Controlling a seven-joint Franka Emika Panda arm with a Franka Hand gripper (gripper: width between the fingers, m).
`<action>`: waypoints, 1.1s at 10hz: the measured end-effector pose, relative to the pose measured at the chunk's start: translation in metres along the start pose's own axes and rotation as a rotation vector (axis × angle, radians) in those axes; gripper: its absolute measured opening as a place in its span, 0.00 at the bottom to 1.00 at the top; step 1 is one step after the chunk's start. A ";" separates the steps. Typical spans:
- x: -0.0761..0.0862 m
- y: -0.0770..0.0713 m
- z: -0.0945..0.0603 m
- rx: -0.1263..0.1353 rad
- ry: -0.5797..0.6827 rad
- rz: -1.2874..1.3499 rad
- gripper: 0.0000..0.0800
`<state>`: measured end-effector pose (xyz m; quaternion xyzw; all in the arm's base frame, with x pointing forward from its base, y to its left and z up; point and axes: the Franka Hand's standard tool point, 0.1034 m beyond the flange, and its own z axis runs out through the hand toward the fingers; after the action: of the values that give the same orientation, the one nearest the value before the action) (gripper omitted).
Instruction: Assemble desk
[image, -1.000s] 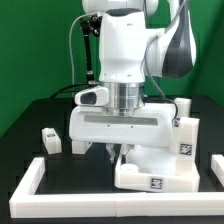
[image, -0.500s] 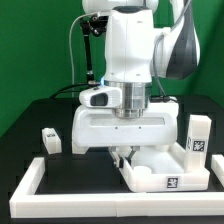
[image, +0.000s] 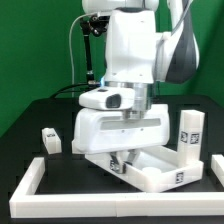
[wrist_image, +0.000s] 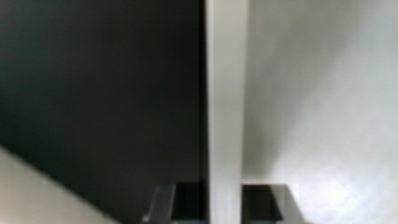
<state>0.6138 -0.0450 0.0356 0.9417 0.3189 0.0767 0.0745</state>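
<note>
The hand (image: 120, 157) seems clenched on the tabletop (image: 160, 172) rim; held off-centre, the panel could pivot and slip beneath it.

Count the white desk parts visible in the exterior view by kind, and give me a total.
tabletop panel: 1
legs: 3 (small leg at the exterior view's left, upright leg at its right, one partly behind the hand's left end)
Total: 4
More may be hidden behind the arm.
</note>
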 end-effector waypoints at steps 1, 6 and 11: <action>0.025 -0.006 -0.001 -0.010 0.019 -0.079 0.08; 0.038 -0.009 0.007 -0.049 -0.002 -0.328 0.10; 0.071 -0.021 -0.001 -0.095 0.053 -0.462 0.10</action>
<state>0.6572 0.0155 0.0396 0.8368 0.5239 0.0973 0.1258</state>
